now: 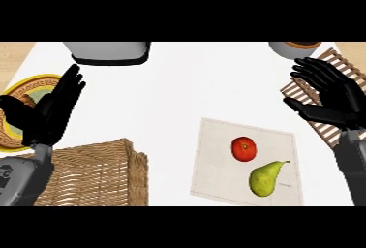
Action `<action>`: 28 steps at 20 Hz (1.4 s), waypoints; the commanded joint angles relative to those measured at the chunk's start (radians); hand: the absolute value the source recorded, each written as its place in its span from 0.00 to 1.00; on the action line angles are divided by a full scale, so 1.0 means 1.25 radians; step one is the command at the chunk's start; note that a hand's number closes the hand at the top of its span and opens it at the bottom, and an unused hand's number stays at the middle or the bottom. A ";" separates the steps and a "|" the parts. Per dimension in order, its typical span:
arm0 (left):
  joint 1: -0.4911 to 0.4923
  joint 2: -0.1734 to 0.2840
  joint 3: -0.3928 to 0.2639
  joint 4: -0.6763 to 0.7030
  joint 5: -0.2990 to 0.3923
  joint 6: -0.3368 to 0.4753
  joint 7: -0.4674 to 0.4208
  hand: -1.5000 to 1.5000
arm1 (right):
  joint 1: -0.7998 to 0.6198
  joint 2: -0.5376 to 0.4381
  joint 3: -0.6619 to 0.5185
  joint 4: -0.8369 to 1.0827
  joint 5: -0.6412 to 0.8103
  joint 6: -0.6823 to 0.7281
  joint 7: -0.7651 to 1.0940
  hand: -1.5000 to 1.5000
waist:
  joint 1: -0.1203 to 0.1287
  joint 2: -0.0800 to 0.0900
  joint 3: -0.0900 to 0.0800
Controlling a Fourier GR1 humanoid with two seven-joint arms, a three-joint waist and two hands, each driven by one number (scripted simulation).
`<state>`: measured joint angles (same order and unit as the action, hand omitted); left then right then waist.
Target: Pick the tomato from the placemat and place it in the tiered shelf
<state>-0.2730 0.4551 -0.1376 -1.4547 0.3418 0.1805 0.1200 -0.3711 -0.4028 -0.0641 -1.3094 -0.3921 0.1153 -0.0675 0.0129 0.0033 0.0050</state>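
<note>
Two fruits are sharing the placemat (214, 145): tomato (244, 148) just beside pear (267, 178). Right hand (330, 97) is hovering released, well apart; left hand (49, 110) resting open. Risk: descending fingers nudging the pear, rolling the tomato.

A home kitchen, by the look of it: a white surface (178, 97) carries a placemat (247, 162) with a tomato (244, 148) and a pear (266, 178), a patterned plate (22, 92), a wicker basket (97, 174), and a slatted wooden tiered shelf.

Left robot hand (44, 114) partly hides the plate (22, 97).
</note>
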 commanded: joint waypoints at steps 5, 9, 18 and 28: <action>-0.001 -0.025 0.028 -0.012 0.011 0.004 0.041 0.50 | 0.038 -0.105 0.041 -0.107 -0.026 0.195 0.080 0.00 | -0.016 -0.005 -0.004; 0.004 -0.038 0.009 -0.003 -0.011 0.009 0.019 0.50 | -0.032 -0.197 0.129 -0.153 0.026 0.234 0.261 0.00 | -0.013 -0.006 -0.007; 0.013 -0.037 0.024 -0.001 0.000 -0.003 0.024 0.50 | -0.126 -0.295 0.355 -0.353 0.395 0.217 0.468 0.00 | -0.002 -0.007 -0.007; 0.000 -0.066 0.034 0.000 -0.045 -0.009 0.030 0.50 | -0.162 -0.075 0.493 -0.339 0.530 0.254 0.712 0.00 | -0.006 -0.003 -0.005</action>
<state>-0.2806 0.3970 -0.0939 -1.4660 0.3099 0.1668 0.1747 -0.5422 -0.5701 0.5001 -1.7548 0.2130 0.3950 0.7294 0.0055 -0.0023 0.0003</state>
